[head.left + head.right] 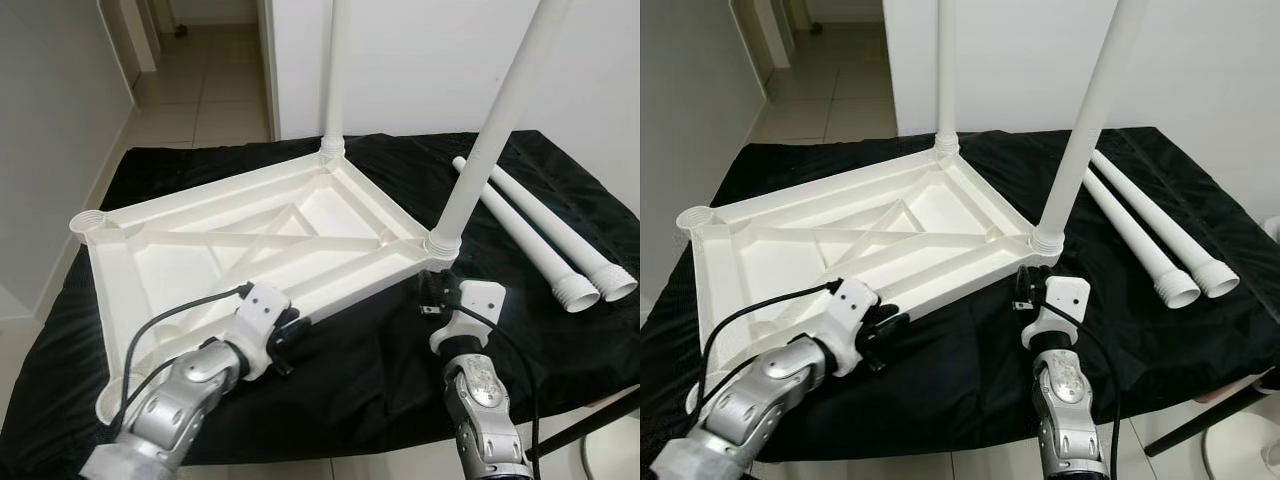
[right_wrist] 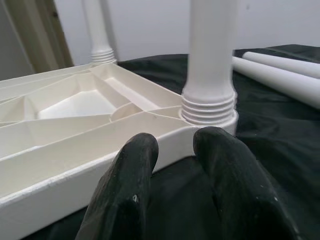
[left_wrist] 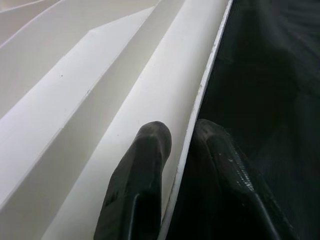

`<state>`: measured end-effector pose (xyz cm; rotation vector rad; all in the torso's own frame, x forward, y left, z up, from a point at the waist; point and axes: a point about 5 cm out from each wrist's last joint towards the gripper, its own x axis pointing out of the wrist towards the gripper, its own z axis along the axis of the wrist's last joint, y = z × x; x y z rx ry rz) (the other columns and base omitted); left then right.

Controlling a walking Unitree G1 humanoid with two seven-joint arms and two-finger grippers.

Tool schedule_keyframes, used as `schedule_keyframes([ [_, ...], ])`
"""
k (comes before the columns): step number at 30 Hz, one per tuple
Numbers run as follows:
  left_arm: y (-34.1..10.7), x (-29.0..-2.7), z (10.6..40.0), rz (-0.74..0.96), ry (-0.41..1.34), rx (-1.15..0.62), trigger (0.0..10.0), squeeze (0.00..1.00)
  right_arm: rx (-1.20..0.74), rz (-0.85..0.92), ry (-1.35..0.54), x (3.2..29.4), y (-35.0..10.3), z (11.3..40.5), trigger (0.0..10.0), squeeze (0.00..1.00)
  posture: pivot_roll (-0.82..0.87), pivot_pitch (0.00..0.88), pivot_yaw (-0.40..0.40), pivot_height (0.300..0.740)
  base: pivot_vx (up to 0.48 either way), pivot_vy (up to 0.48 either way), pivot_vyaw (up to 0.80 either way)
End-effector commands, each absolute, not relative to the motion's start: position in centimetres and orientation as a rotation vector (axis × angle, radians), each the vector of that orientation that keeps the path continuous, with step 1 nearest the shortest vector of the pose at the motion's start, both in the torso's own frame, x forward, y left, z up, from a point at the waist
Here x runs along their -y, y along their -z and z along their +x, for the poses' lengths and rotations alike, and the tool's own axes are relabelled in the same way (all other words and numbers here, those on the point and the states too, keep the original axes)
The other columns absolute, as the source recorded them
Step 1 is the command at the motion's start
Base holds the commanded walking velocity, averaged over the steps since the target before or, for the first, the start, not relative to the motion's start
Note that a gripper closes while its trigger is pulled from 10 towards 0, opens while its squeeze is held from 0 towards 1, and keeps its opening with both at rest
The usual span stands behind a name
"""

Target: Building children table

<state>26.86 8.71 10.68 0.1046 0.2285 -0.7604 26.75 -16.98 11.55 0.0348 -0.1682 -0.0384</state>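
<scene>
A: Tabletop (image 1: 250, 240), white ribbed plastic, lies upside down on the black-draped table (image 1: 350, 350), with two legs (image 1: 500, 120) already standing in its far and right corner sockets. Two spare legs (image 1: 540, 235) lie side by side to the right, well apart from it.

B: And the claws?

A: The left claw (image 3: 182, 150) straddles the tabletop's thin near rim, one finger inside and one outside, still open around that edge. The right claw (image 2: 175, 150) hovers just short of the corner below the nearer screwed-in leg, fingers parted, holding nothing.

B: How will the top handle?

A: Probably light and stiff, a hollow moulding, but smooth and likely slippery. The rim seems a good hold. The spare legs look light too; I'd grasp them mid-shaft, away from the threaded ends.
</scene>
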Motion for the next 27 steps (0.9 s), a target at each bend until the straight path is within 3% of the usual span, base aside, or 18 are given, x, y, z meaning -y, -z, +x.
schedule_keyframes([
  [1, -10.4, -9.0, 27.4, 0.121, 0.683, -0.253, 0.0, 0.0, 0.17, 0.038, 0.038, 16.8, -11.8, 26.9, 10.0, 0.0, -0.12, 0.016, 0.025, 0.74, 0.0, 0.0, 0.0],
  [9, -10.9, -8.3, 27.8, 0.163, 0.624, -0.249, 0.0, 0.0, 0.173, 0.039, 0.038, 16.7, -11.8, 27.0, 10.0, 0.0, -0.12, 0.016, 0.027, 0.74, 0.0, 0.0, 0.0],
  [10, -10.9, -8.1, 27.8, 0.188, 0.611, -0.254, 3.1, 0.0, 0.174, 0.04, 0.039, 16.7, -11.9, 27.0, 10.0, 0.0, -0.12, 0.017, 0.029, 0.74, 0.0, 0.0, 0.0],
  [13, -10.9, -8.0, 27.8, 0.204, 0.602, -0.257, 3.1, 0.0, 0.174, 0.04, 0.039, 16.7, -11.9, 27.0, 10.0, 0.0, -0.12, 0.017, 0.029, 0.74, 0.0, 0.0, 0.0],
  [14, -10.9, -7.8, 27.8, 0.215, 0.605, -0.255, 4.8, 0.0, 0.174, 0.04, 0.04, 16.7, -11.9, 27.0, 10.0, 0.0, -0.12, 0.017, 0.029, 0.74, 0.0, 0.0, 0.0],
  [15, -11.0, -7.6, 27.6, 0.22, 0.638, -0.247, 9.0, 0.0, 0.174, 0.041, 0.039, 16.6, -11.9, 27.0, 10.0, 0.0, -0.12, 0.017, 0.031, 0.74, 0.0, 0.0, 0.0],
  [16, -11.0, -7.6, 27.6, 0.22, 0.638, -0.247, 9.0, 0.0, 0.174, 0.041, 0.039, 16.6, -11.9, 27.0, 10.0, 0.0, -0.12, 0.017, 0.031, 0.74, 0.0, 0.0, 0.0],
  [17, -11.2, -7.4, 27.4, 0.216, 0.678, -0.242, 10.0, 0.0, 0.174, 0.041, 0.038, 16.5, -11.8, 27.0, 10.0, 0.0, -0.11, 0.016, 0.032, 0.74, 0.0, 0.0, 0.0],
  [20, -11.5, -7.1, 26.9, 0.201, 0.762, -0.226, 10.0, 0.0, 0.174, 0.041, 0.035, 16.4, -11.8, 27.0, 10.0, 0.0, -0.11, 0.016, 0.033, 0.74, 0.0, 0.0, 0.0],
  [21, -11.7, -7.1, 26.7, 0.193, 0.788, -0.224, 10.0, 0.05, 0.173, 0.041, 0.035, 16.4, -11.8, 27.1, 10.0, 0.0, -0.11, 0.016, 0.033, 0.74, 0.0, 0.0, 0.0],
  [22, -11.8, -7.0, 26.6, 0.185, 0.804, -0.218, 10.0, 0.8, 0.173, 0.041, 0.035, 16.4, -11.8, 27.1, 10.0, 0.0, -0.11, 0.016, 0.033, 0.74, 0.0, 0.0, 0.0],
  [24, -11.8, -7.0, 26.6, 0.185, 0.804, -0.218, 10.0, 0.8, 0.173, 0.041, 0.035, 16.4, -11.8, 27.1, 10.0, 0.0, -0.11, 0.016, 0.033, 0.74, 0.0, 0.0, 0.0],
  [25, -12.1, -7.0, 26.3, 0.181, 0.846, -0.208, 10.0, 1.0, 0.173, 0.042, 0.036, 16.4, -11.8, 27.1, 10.0, 0.0, -0.11, 0.018, 0.037, 0.74, 0.0, 0.0, 0.0],
  [27, -12.3, -6.9, 25.9, 0.187, 0.887, -0.195, 10.0, 1.0, 0.173, 0.042, 0.037, 16.4, -11.8, 27.0, 10.0, 0.0, -0.11, 0.018, 0.037, 0.74, 0.0, 0.0, 0.0],
])
